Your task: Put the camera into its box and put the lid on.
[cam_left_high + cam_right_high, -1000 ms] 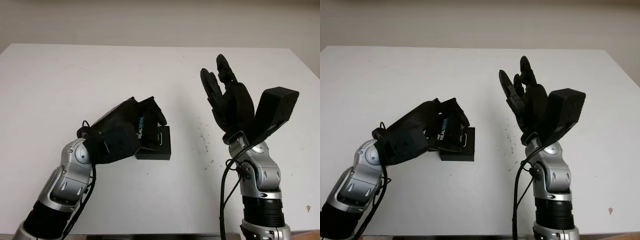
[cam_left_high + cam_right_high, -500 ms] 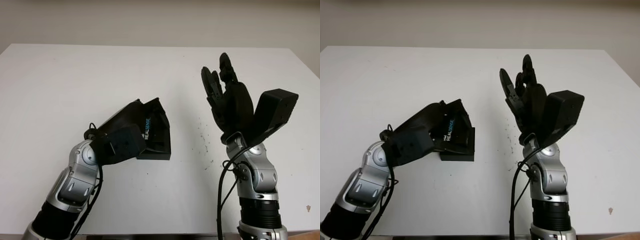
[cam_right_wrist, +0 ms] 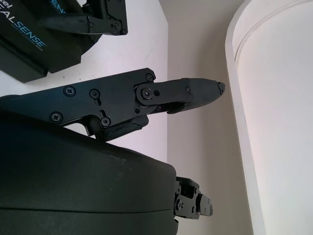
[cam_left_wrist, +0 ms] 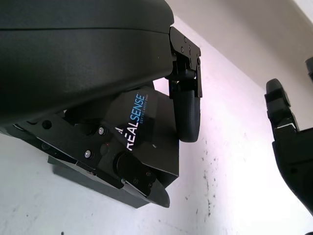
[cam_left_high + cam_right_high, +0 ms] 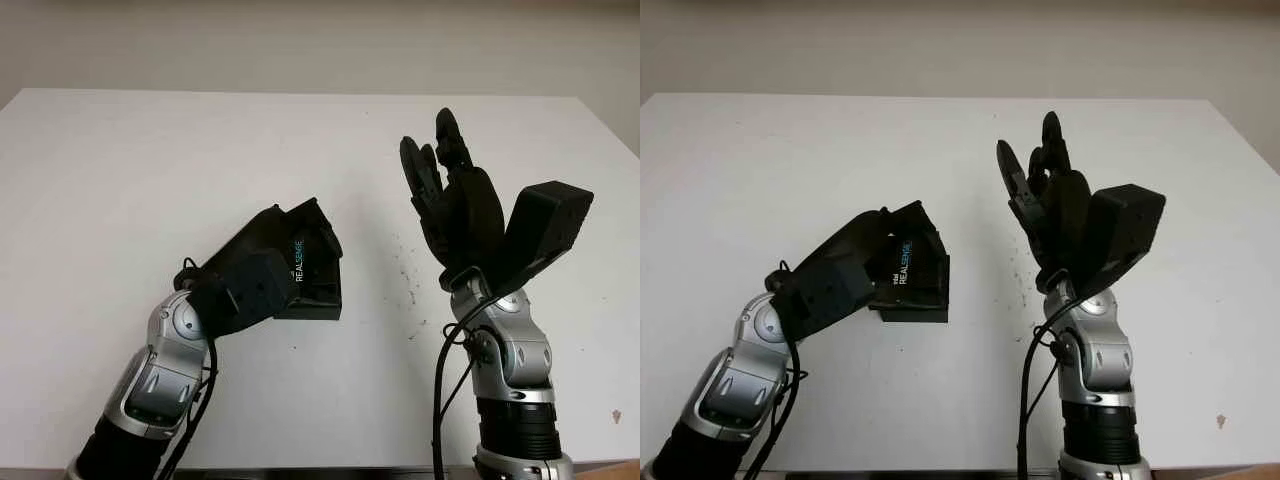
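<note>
Table: we see a white table bearing everything here; small dark specks dot its top between the two arms.

Box: we find a black box near the middle of the table, a little toward the left arm. Its base sits on the table top.

Lid: we count a black lid printed with the word REALSENSE, tilted over the box. Its far edge is raised and its near edge is down at the box. In the left wrist view the lid lies slanted on the box, not seated flat.

Camera: we cannot tell where the camera is; the lid and the left hand cover the inside of the box.

Left hand: we place the left hand on the lid, clenched around it. In the left wrist view one finger bends down over the lid's far edge and another part of the hand presses along its near side. The silver left forearm rises from the bottom edge toward the box.

Right hand: we place the right hand raised above the table, to the right of the box and well apart from it, released and grasping nothing. Its fingers point up and away from the robot. In the right wrist view one finger reaches out over the table top.

Right forearm: we note the silver right forearm standing nearly upright, with a black cable looping beside it.
</note>
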